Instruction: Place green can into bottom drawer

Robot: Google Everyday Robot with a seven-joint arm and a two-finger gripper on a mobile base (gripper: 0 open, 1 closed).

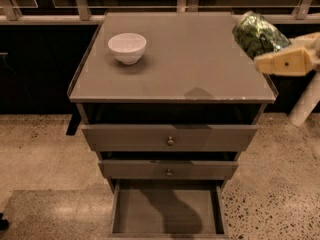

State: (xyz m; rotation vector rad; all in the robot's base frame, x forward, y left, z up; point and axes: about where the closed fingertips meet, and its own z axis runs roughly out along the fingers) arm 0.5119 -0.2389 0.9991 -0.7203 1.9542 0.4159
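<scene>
Leave the white bowl (127, 46) at the left of the cabinet top (190, 64). The bottom drawer (167, 211) stands open, floor bare. At right, the gripper (267, 54) clamps the green can (256, 33) aloft. Clear the upper drawers (170, 139) outward before lowering.

No readable text (claw (272, 54), upper right, grips green can (254, 31)).
</scene>
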